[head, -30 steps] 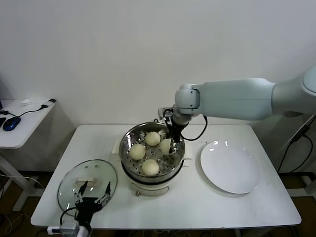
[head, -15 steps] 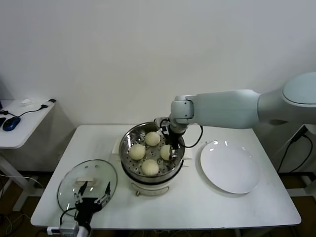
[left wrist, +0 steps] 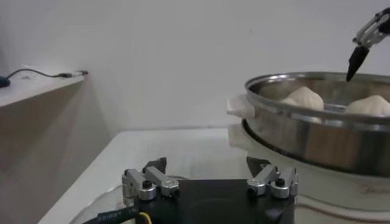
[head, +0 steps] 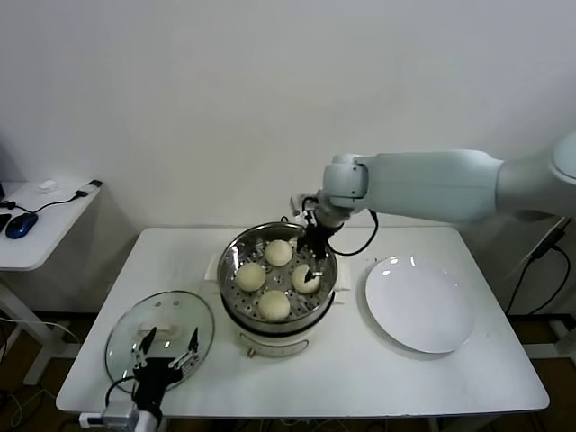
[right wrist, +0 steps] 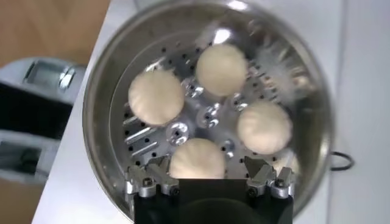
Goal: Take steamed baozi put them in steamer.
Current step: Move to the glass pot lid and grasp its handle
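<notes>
The steamer [head: 236, 261] stands mid-table, a shiny steel pot on a cream base. Four cream-white baozi lie on its perforated tray: far [head: 278, 253], left [head: 250, 275], right [head: 306, 278] and near [head: 274, 305]. My right gripper [head: 312, 259] hangs open just above the right baozi, clear of it. In the right wrist view the steamer rim [right wrist: 97, 122] frames all four buns, and the gripper [right wrist: 206, 164] straddles one baozi [right wrist: 196, 155] with its fingers apart. My left gripper [head: 165, 346] is open and empty, parked over the glass lid; it also shows in its wrist view [left wrist: 207, 165].
A round glass lid [head: 184, 310] with a white handle lies at the table's front left. A flat white plate [head: 418, 303] lies to the right of the steamer. A side table with a blue mouse [head: 20, 225] stands far left.
My right gripper lowered the fourth baozi onto the tray's right side, let go of it, and has lifted slightly. The left arm has barely moved.
</notes>
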